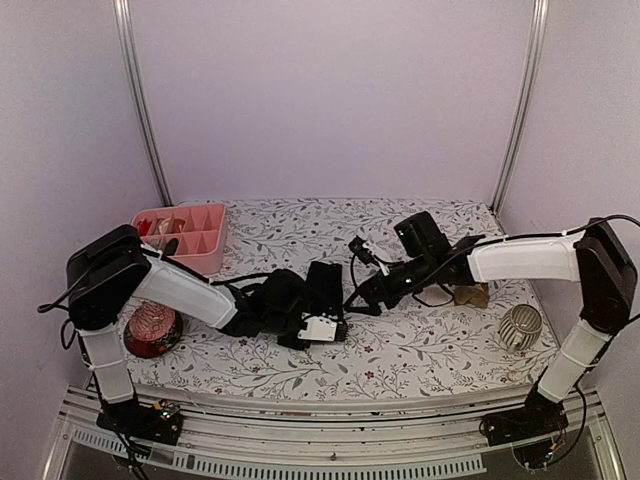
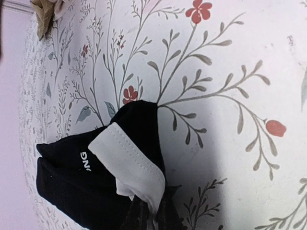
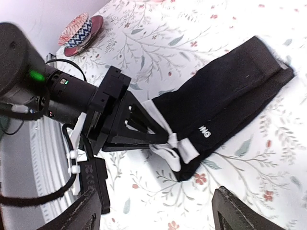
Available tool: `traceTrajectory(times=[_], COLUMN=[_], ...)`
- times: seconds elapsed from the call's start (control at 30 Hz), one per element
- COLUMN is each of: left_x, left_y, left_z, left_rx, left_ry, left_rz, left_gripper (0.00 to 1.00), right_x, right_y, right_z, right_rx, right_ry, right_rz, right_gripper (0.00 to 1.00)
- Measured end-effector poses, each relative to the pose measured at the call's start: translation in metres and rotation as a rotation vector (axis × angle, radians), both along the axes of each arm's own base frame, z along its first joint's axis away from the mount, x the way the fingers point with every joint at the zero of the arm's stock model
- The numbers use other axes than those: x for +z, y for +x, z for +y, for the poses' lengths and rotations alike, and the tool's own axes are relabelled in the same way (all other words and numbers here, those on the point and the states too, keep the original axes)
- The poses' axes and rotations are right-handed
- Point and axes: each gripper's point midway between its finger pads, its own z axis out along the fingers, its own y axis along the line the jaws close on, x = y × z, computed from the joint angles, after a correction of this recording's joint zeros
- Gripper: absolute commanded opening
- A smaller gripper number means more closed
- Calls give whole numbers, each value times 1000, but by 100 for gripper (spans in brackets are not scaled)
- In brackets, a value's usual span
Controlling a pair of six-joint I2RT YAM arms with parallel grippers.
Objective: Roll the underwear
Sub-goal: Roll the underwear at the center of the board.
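**Operator:** How far along am I?

**Spotter:** Barely started, I'd judge. Going from your left, the pink plastic tray with compartments and the red patterned bowl on its saucer sit by the left arm, well apart from the work. Your left gripper is clamped tight on the white-trimmed end of the black cloth underwear with white waistband lettering. That garment lies near the middle of the floral tablecloth. It is folded into a long flat band, with no turn of a roll in it yet.

**Operator:** And my right side?

**Spotter:** Your right gripper hovers close above that same pinched end, jaws spread wide and holding nothing. Further right, the crumpled tan-beige cloth underwear lies under your right forearm, untouched and unrolled. So both rolls are left to do. A silvery ribbed cup lies on its side near the right edge.

**Operator:** Anything in my way?

**Spotter:** Mostly your own arms. Both grippers crowd one end of the black band, so they could knock each other. The tray, bowl and cup are well clear of it. Your right arm passes over the tan piece.
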Motion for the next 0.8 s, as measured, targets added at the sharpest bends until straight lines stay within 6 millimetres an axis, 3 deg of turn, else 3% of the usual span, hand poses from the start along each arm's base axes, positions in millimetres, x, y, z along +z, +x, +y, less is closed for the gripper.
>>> traceTrajectory(times=[0.13,0.37,0.5,0.67,0.8], left_x=[0,0,-1,1,1], left_y=[-2,-7,-7,-5,-6], left_z=[2,5,1,0,1], left_rx=[6,19,23,30,29], left_ry=[5,25,34,30,22], left_rz=[143,386,503,651,758], left_gripper=[0,0,0,0,0], right_x=[26,31,47,69,58], right_y=[-7,-64,-84,-112,-119], right_z=[-16,-29,-33,-15,1], right_rx=[-39,34,74,164,239], right_ry=[-56,-140,-135,-79,-110], right_rz=[-247,-604,-818,-1004,-1067], right_gripper=[85,85,83,80,70])
